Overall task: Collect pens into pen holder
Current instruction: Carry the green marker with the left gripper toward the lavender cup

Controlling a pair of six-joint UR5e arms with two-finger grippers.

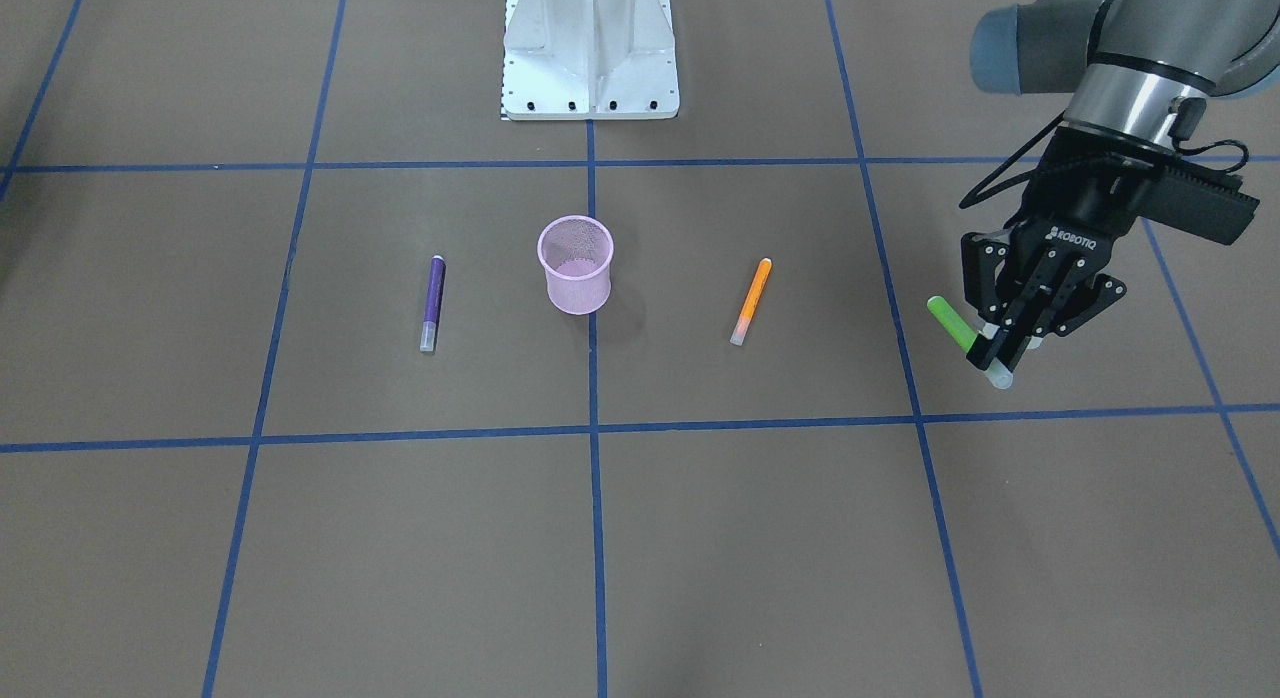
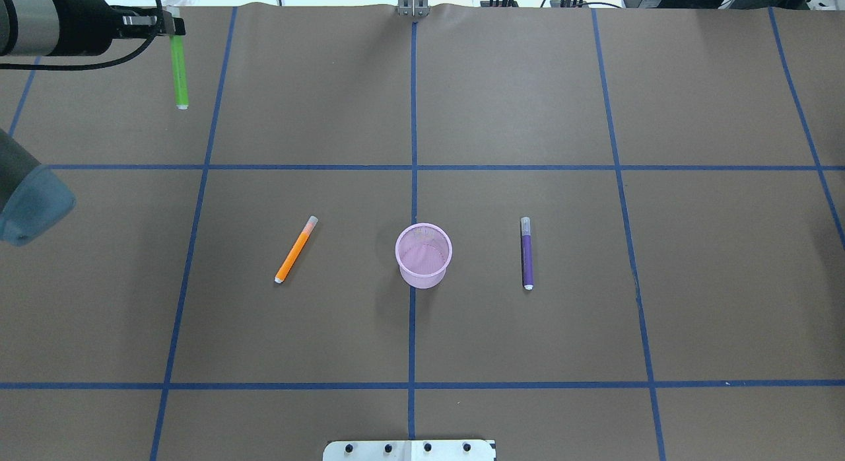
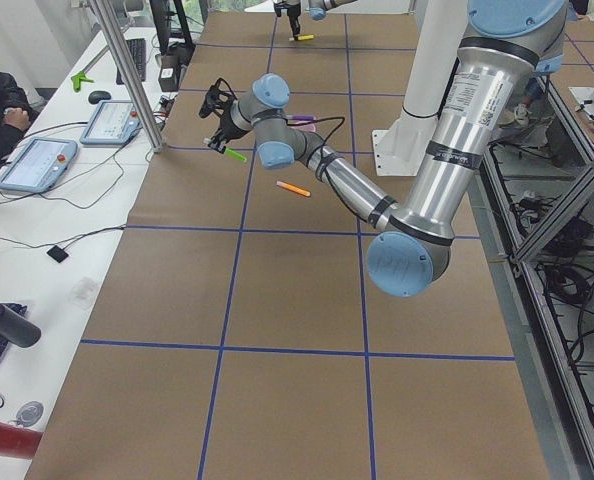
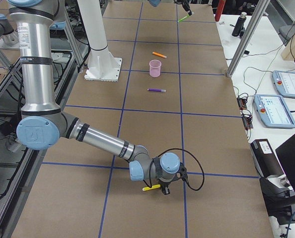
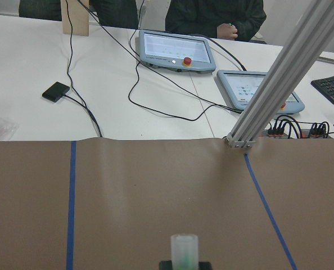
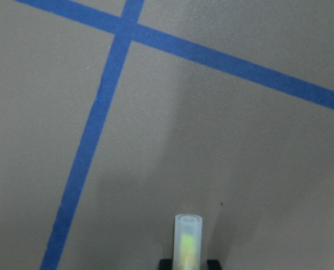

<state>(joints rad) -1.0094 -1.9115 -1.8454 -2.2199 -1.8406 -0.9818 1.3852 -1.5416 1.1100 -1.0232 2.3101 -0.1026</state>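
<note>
**One pen in grip, three still lying**

My left gripper (image 1: 1003, 350) clenched the green pen (image 1: 950, 323) above the table's (image 2: 594, 316) far left corner, ready, I judged, for carrying. The right gripper (image 4: 163, 189) was open around the yellow pen (image 6: 188, 239) low near the right end. The empty pink pen holder (image 2: 423, 276) stood mid-table, with the orange pen (image 2: 295, 249) and purple pen (image 2: 527, 253) flanking it. The surface was brown paper with blue tape, and teach pendants (image 5: 177, 50) lay beyond.

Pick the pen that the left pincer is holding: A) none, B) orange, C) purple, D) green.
D: the left pincer is shut on the green pen, held above the table, while the orange pen and the purple pen lie on either side of the pen holder.
</note>
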